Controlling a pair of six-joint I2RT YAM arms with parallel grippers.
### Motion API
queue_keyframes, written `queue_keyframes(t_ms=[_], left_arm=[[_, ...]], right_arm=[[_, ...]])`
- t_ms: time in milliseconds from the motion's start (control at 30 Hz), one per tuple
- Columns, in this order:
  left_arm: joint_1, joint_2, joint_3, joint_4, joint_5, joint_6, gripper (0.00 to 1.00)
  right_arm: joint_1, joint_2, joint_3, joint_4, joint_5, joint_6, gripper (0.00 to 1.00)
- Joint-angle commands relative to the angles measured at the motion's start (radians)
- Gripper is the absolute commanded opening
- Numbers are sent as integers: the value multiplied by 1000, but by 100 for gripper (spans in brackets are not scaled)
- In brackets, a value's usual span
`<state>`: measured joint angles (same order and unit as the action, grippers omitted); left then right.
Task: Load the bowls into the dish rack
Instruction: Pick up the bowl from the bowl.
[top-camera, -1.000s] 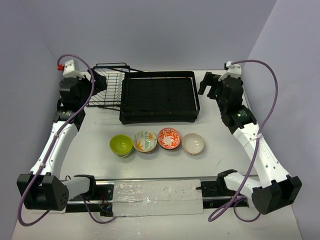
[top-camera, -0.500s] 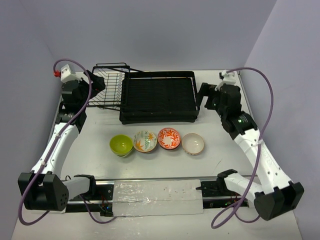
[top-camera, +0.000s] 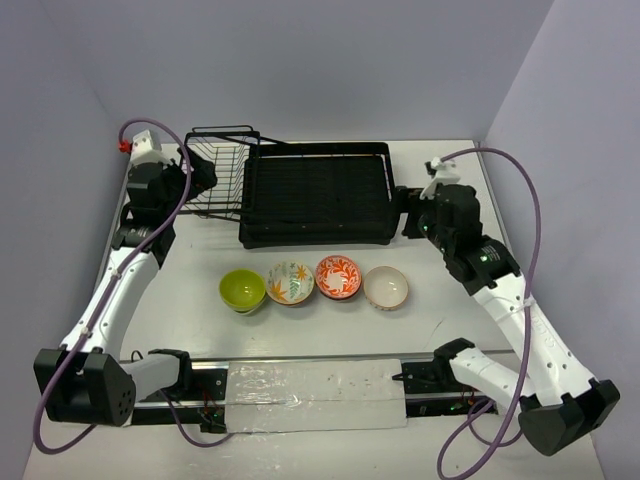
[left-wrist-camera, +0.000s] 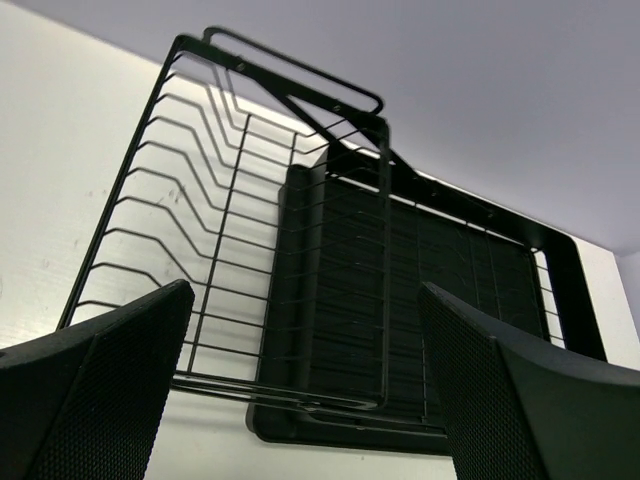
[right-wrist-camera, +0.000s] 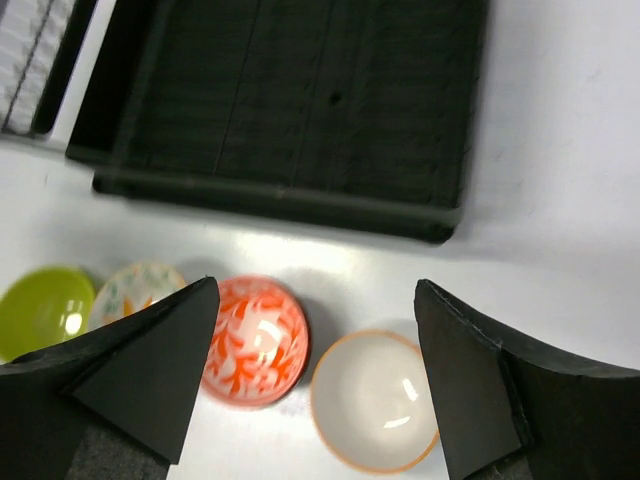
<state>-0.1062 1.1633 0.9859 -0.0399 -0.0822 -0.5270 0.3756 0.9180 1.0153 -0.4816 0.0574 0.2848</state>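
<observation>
Lilac walls close in a white table (top-camera: 180, 290), seen first from above. Far back on it sits the large black rectangular dish rack (top-camera: 318, 195), its slatted tray joined on the left to a black wire basket (top-camera: 215, 182). Nearer the arms and apart from the rack, four small round bowls stand upright in a row on the table, each just beside the next: the lime green bowl (top-camera: 242, 290), the white bowl with orange leaves (top-camera: 290, 282), the red-orange patterned bowl (top-camera: 338, 276) and the plain cream-pink bowl (top-camera: 386, 287). None is in the rack. The left gripper (top-camera: 198, 174) hovers at the basket's left end, and the right gripper (top-camera: 405, 212) hangs by the tray's right edge. Purple cables (top-camera: 487, 150) loop off both arms, and a white sheet (top-camera: 320, 385) lies along the near edge.

From the left wrist, the left gripper (left-wrist-camera: 305, 295) has its dark textured fingers (left-wrist-camera: 100, 390) spread wide with nothing between them. Beyond them lie the wire basket (left-wrist-camera: 240, 200) and the slatted tray (left-wrist-camera: 450, 270).

From the right wrist, the right gripper (right-wrist-camera: 315, 290) is also released, with its fingers (right-wrist-camera: 470, 380) far apart and holding nothing. Below it sit the red-orange patterned bowl (right-wrist-camera: 255, 340) and the plain cream-pink bowl (right-wrist-camera: 375, 400). The white bowl with orange leaves (right-wrist-camera: 135, 290) is partly hidden by one finger, and the lime green bowl (right-wrist-camera: 40, 310) is at the left edge. The dish rack (right-wrist-camera: 300, 100) fills the top.
</observation>
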Motion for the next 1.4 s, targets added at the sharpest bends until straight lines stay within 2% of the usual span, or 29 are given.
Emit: queue_keyframes(t_ms=[0,233,367,467,667,1000,1367], left_arm=[[-16,-42,28,16,22,67,99],[-30,-34,69,-44,-42,64,99],[-30,-27,77,-54,-18,59,99],[-30,-24,82,-58,-14,50,99],[-30,-24,80,-64,-21,35,99],[-32,-2,86,-69,21,22,99],[-33,13,97,-80,42,24,99]], right_arm=[[46,51,19,-92,-112,5,86],[89,33,-53,-115,-107,20,86],[95,13,-73,-127,-51,66,84],[95,13,-90,-164,27,143,78],[95,-11,-161,-212,76,261,71],[101,-31,-245,-85,-82,168,71],[163,68,-239,-3,-74,155,67]])
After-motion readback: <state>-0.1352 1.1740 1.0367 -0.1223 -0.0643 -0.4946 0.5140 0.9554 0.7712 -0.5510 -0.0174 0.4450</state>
